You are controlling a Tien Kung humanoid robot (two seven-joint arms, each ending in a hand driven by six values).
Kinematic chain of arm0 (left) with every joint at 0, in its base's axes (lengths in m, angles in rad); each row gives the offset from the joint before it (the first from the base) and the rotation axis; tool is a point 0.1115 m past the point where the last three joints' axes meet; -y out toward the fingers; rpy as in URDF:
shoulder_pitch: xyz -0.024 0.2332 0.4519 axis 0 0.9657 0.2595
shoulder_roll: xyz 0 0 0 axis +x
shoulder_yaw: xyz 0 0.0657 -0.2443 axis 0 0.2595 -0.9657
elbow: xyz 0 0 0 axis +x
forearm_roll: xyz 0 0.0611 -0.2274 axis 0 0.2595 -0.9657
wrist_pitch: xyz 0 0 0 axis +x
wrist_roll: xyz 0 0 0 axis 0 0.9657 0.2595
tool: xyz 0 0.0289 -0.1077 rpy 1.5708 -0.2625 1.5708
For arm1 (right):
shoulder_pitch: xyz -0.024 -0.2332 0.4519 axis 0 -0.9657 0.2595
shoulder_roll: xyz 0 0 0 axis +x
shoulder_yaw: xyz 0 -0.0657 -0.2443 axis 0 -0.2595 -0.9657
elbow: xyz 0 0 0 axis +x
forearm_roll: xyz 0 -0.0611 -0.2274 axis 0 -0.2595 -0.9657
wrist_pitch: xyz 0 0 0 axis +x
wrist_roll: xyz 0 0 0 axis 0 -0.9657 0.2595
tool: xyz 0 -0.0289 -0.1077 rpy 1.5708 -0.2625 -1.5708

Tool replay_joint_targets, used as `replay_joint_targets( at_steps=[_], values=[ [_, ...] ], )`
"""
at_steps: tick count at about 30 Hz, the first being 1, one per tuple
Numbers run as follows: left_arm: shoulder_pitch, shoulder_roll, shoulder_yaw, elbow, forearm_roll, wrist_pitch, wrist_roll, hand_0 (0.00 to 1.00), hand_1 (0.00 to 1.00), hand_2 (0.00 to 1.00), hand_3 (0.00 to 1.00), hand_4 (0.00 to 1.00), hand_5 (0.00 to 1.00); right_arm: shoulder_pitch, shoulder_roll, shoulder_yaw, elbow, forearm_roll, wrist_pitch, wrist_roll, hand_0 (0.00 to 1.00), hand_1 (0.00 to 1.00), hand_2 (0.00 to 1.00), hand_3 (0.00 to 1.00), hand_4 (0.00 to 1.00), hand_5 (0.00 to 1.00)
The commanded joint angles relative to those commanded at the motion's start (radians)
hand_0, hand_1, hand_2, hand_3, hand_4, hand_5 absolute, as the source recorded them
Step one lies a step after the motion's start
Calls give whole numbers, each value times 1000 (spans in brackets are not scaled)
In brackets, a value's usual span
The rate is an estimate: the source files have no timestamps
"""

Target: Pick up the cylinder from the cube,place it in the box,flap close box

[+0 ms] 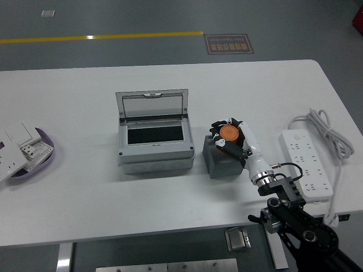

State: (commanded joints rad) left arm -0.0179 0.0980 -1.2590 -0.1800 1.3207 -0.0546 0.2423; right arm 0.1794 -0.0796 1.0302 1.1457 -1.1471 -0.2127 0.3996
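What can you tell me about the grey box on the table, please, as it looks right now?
The grey box is a rectangular enclosure that looks like plastic, sitting flat near the middle of the white table. Its hinged flap lid, a grey frame around a clear pane, stands open at the back. The interior looks dark and seems empty. The dark cube stands just to its right, close by; contact cannot be judged. No hand touches the box.

The box (155, 136) sits mid-table (85, 209), lid raised toward the far edge. Just right stands the cube (218, 161), cylinder (229, 133) on top. A power strip (309, 164) lies near the right edge, a tray (34, 161) at the left edge.
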Motion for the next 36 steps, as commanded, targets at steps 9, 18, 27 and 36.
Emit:
replay_joint_targets(
  at_steps=[9, 18, 27, 36],
  values=[
    [1, -1, -2, 0, -1, 0, -1, 602, 582, 557, 598, 660, 255, 4, 0, -3, 10, 2, -25, 28, 309, 346, 286, 220, 2, 2],
    [3, 0, -3, 0, 0, 2, 1, 602, 583, 558, 599, 659, 254, 54, 0, -35, 95, -48, -63, 19, 286, 310, 260, 212, 2, 2],
    [5, 3, -9, 0, 12, 1, 7, 602, 582, 558, 600, 661, 257, 206, 29, -160, 119, -165, -93, -90, 102, 215, 244, 209, 2, 2],
    [5, 11, -24, 0, 30, 1, 16, 603, 583, 559, 600, 664, 263, 368, 69, -292, 63, -393, -30, -306, 2, 167, 246, 205, 2, 2]
  ],
)
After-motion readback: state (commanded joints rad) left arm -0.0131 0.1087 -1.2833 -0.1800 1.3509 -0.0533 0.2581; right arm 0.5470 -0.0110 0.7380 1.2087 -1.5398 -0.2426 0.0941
